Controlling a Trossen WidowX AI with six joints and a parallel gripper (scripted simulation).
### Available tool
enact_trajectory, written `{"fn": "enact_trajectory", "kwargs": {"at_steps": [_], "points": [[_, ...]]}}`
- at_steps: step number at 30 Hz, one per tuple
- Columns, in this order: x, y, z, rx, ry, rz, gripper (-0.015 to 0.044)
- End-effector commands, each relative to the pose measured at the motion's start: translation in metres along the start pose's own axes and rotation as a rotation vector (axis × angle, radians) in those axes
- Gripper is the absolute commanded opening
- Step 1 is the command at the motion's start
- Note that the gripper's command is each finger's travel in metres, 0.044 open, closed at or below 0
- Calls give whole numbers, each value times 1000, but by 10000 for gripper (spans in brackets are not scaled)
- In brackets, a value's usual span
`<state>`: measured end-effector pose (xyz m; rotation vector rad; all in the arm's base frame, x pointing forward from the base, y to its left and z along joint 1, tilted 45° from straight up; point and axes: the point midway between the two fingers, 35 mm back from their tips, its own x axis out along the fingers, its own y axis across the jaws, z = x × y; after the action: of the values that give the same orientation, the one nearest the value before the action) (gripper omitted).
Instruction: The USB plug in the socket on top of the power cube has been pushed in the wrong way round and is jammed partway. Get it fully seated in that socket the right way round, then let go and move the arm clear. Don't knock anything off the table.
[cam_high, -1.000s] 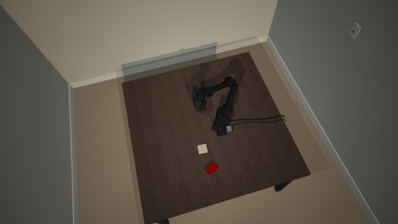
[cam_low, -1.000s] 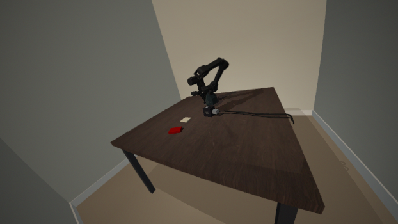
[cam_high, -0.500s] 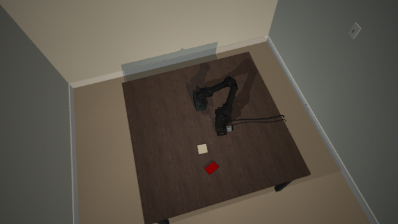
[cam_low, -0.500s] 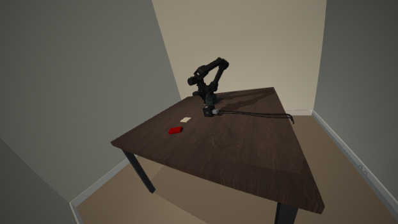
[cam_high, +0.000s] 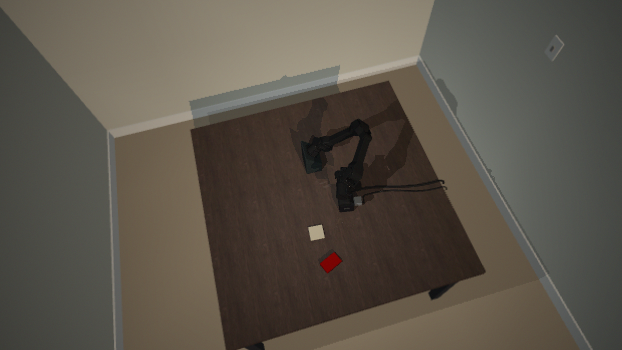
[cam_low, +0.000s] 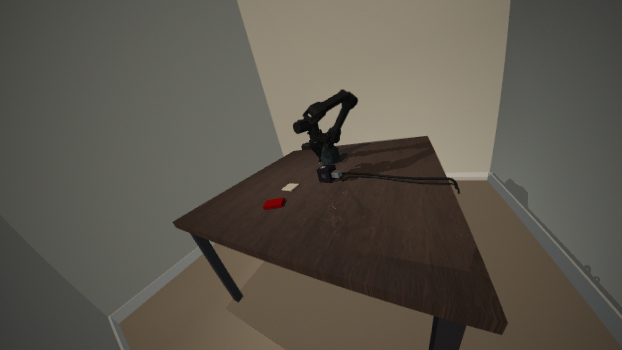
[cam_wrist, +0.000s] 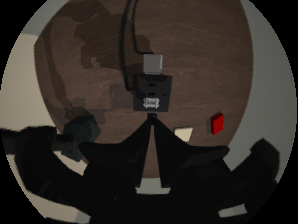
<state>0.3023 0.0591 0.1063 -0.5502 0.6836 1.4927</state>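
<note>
The black power cube (cam_high: 345, 206) (cam_low: 325, 175) (cam_wrist: 165, 103) stands on the table below the arm. Its top shows small dark slots and a shiny silver part (cam_wrist: 151, 103) near the edge facing the fingers. My gripper (cam_wrist: 152, 120) points down, with its fingertips just off that edge in the wrist view. It is shut on a small dark thing, apparently the USB plug (cam_wrist: 152, 115); its metal end and which way round it is cannot be made out. The height of the tips above the cube is hard to judge.
A grey block (cam_high: 358, 201) (cam_low: 337, 174) (cam_wrist: 153, 64) sits against the cube's side. Two black cables (cam_high: 400, 189) (cam_low: 400, 178) run from there over the table's edge. A cream square (cam_high: 316, 232) (cam_low: 290, 187) (cam_wrist: 183, 134) and a red block (cam_high: 331, 262) (cam_low: 274, 203) (cam_wrist: 217, 124) lie nearby.
</note>
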Motion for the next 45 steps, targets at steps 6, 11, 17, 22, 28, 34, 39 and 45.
{"fn": "enact_trajectory", "kwargs": {"at_steps": [6,11,17,22,28,34,39,45], "points": [[1,0,0,-1,-5,0,0],[1,0,1,-2,-9,0,0],[2,0,1,-3,-14,0,0],[3,0,1,-4,-18,0,0],[3,0,2,-5,-23,0,0],[4,1,2,-6,-27,0,0],[5,1,2,-7,-31,0,0],[5,1,3,-8,-36,1,0]]}}
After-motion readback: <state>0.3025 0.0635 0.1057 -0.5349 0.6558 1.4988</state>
